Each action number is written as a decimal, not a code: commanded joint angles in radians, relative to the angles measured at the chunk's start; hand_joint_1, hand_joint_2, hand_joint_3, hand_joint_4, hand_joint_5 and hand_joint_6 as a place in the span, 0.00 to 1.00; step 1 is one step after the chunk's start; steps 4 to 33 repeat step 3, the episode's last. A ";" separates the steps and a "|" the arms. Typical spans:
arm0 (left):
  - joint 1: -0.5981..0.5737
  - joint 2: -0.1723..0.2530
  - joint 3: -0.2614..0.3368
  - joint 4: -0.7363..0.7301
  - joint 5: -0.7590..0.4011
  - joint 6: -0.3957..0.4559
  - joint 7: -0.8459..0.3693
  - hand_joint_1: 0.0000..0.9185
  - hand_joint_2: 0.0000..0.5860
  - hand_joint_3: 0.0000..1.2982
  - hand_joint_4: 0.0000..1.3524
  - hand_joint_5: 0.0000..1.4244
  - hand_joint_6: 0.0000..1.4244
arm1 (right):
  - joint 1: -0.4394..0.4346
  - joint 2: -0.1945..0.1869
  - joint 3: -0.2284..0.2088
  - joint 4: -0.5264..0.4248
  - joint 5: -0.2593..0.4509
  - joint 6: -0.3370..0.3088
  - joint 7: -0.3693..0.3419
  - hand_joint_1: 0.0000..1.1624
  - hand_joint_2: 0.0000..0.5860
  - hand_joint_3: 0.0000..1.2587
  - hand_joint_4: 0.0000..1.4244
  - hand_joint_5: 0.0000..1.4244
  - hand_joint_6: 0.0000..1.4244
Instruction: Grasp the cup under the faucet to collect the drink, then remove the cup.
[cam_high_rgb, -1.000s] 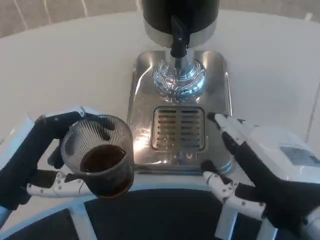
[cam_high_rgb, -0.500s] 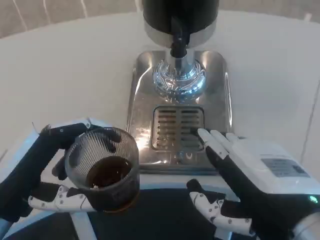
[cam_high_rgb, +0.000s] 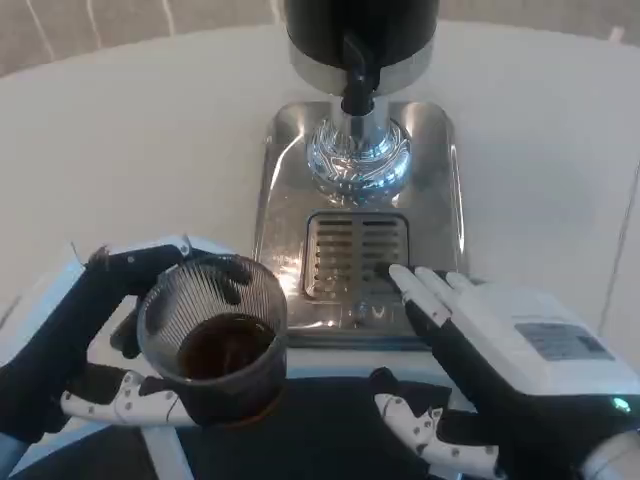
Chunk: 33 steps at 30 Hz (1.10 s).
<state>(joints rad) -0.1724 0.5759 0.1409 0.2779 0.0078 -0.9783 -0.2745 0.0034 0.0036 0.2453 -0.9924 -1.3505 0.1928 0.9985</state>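
Since the cup (cam_high_rgb: 213, 345) already has dark drink in the bottom and sits well clear of the faucet (cam_high_rgb: 357, 88), looks like the collecting part is done and the removing part is nearly done too. Held by the left hand (cam_high_rgb: 95, 345), fingers wrapped around the ribbed wall, down at the lower left, off to the left of the drip tray (cam_high_rgb: 357, 255) and near the front edge of the table (cam_high_rgb: 150, 140). The cup base isn't touching anything, just hanging in the air. Probably only left: setting it down somewhere, if that even counts as part of the job.

Right hand (cam_high_rgb: 490, 370) holding nothing, fingers spread, fingertips (cam_high_rgb: 408, 285) reaching over the front right corner of the drip tray grate. Hard to say if actually touching the metal.

Count:
- one cup, clear and ribbed, partly filled
- one dispenser (cam_high_rgb: 360, 40) with one faucet
- one shiny drip tray with one slotted grate
- two hands, one busy, one idle

Nothing under the faucet right now, just bare chrome base.
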 joint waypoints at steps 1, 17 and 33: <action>0.005 -0.010 0.009 -0.035 -0.025 0.007 0.000 0.64 0.00 0.77 0.90 0.97 1.00 | 0.025 0.023 0.011 -0.018 -0.012 -0.023 0.006 0.29 0.90 0.00 0.00 0.00 0.00; 0.007 -0.010 0.011 -0.039 -0.026 0.011 -0.001 0.65 0.00 0.77 0.90 0.97 1.00 | 0.031 0.028 0.012 -0.019 -0.014 -0.029 0.006 0.29 0.90 0.00 0.00 0.00 0.00; 0.007 -0.010 0.011 -0.039 -0.026 0.011 -0.001 0.65 0.00 0.77 0.90 0.97 1.00 | 0.031 0.028 0.012 -0.019 -0.014 -0.029 0.006 0.29 0.90 0.00 0.00 0.00 0.00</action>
